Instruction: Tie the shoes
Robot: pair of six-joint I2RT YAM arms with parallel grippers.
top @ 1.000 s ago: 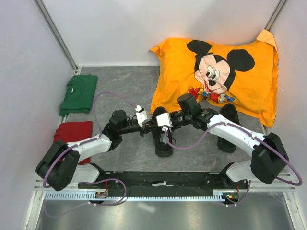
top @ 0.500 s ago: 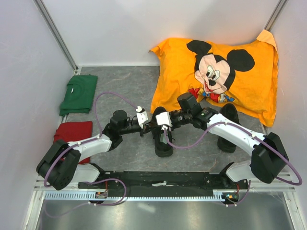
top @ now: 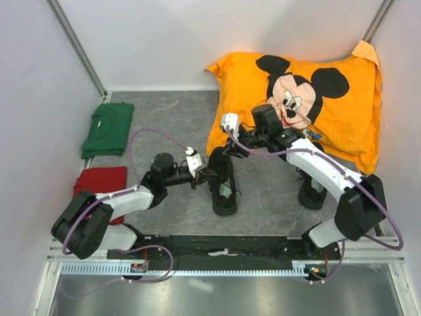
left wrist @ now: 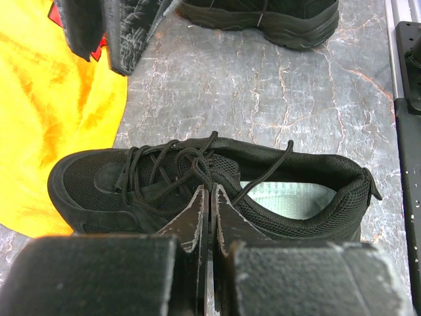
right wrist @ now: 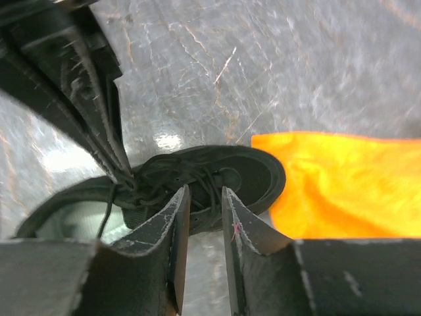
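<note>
One black shoe (top: 225, 191) lies in the middle of the table with its toe toward the pillow. It also shows in the left wrist view (left wrist: 92, 184) and the right wrist view (right wrist: 253, 172). My left gripper (top: 205, 174) is at its laces (left wrist: 164, 161), and its jaws (left wrist: 209, 189) are shut on a lace at the tongue. My right gripper (top: 228, 139) hangs above the toe, slightly open and empty (right wrist: 205, 192). The second shoe (top: 310, 195) lies to the right, partly hidden under my right arm, and its side shows in the left wrist view (left wrist: 263, 16).
An orange Mickey Mouse pillow (top: 329, 112) fills the back right and touches the shoe's toe. A folded green shirt (top: 108, 128) and a red cloth (top: 102, 179) lie on the left. Grey walls close in the sides, and the arms' black base rail (top: 223, 250) runs along the front.
My right gripper has left the shoe's laces and risen back toward the pillow, open and empty. My left gripper has stayed at the laces.
</note>
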